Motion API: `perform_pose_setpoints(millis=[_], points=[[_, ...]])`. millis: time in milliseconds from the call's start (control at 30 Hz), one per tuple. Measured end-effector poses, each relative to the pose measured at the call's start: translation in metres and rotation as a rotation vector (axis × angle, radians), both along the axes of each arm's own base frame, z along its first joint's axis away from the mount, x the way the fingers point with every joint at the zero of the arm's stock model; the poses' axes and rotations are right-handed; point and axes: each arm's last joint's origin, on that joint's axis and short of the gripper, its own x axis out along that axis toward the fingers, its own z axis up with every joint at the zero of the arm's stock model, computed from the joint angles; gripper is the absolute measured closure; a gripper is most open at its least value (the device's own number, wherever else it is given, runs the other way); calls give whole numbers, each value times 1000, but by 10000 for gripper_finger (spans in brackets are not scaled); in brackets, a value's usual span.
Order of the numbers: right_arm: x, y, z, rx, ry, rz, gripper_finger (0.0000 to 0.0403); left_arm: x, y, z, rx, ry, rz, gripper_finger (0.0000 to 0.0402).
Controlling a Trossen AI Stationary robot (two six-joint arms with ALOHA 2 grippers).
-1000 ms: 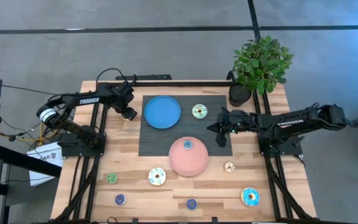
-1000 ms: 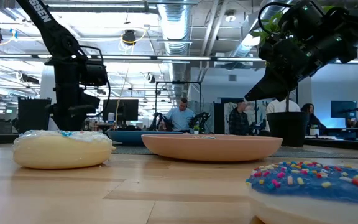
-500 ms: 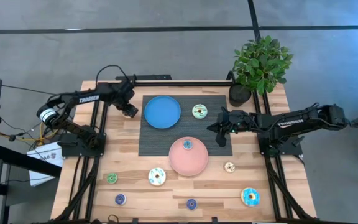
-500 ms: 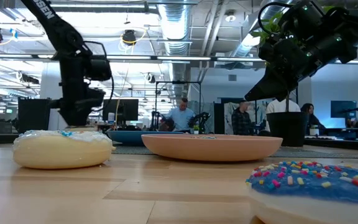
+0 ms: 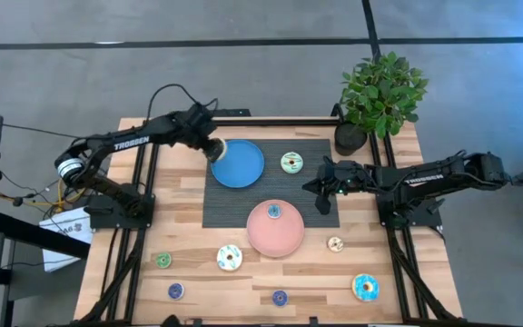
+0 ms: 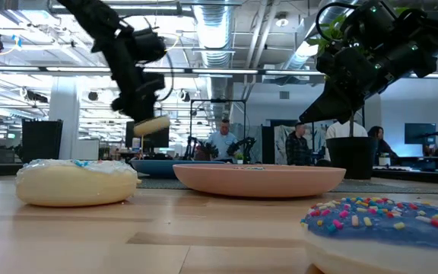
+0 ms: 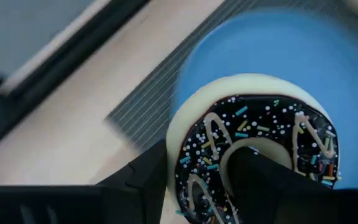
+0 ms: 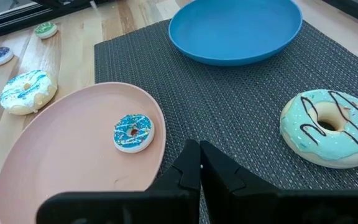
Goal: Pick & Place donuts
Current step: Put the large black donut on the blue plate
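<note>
The left gripper (image 7: pixel 229 186) grasps a chocolate donut (image 7: pixel 253 146) — held above the blue plate's (image 5: pixel 241 165) left edge. The right gripper (image 8: pixel 199 171) hangs clenched, empty — right of that plate.

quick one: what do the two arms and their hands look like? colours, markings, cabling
Both arms are black, slim and jointed, each with white TROSSEN lettering along a link. The left arm carries a looping black cable above its wrist and a white-ringed joint near its base. The left hand and right hand are matte black with two angular fingers.
</note>
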Motion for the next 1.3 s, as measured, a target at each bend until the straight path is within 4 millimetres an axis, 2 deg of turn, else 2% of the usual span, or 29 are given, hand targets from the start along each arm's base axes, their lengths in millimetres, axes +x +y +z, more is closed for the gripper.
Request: perform_pose_setpoints(millis=[67, 167, 367, 500, 667, 933, 1300], points=[[0, 0, 0, -4, -2, 1, 402, 14, 0, 3, 11, -16, -28, 253], [1, 0, 2, -10, -20, 2, 402, 35, 3, -5, -20, 5, -57, 253], [2, -1, 3, -12, -33, 2, 402, 81, 6, -33, -112, 68, -145, 253], [2, -1, 3, -12, -32, 2, 402, 101, 0, -47, -134, 100, -187, 253], [1, -1, 3, -11, -29, 2, 402, 111, -12, -60, -155, 135, -212, 253], [1, -1, 2, -11, -29, 2, 402, 117, -26, -62, -124, 164, -241, 253], [1, -1, 2, -10, -29, 2, 402, 118, -27, -62, -114, 171, -246, 253]])
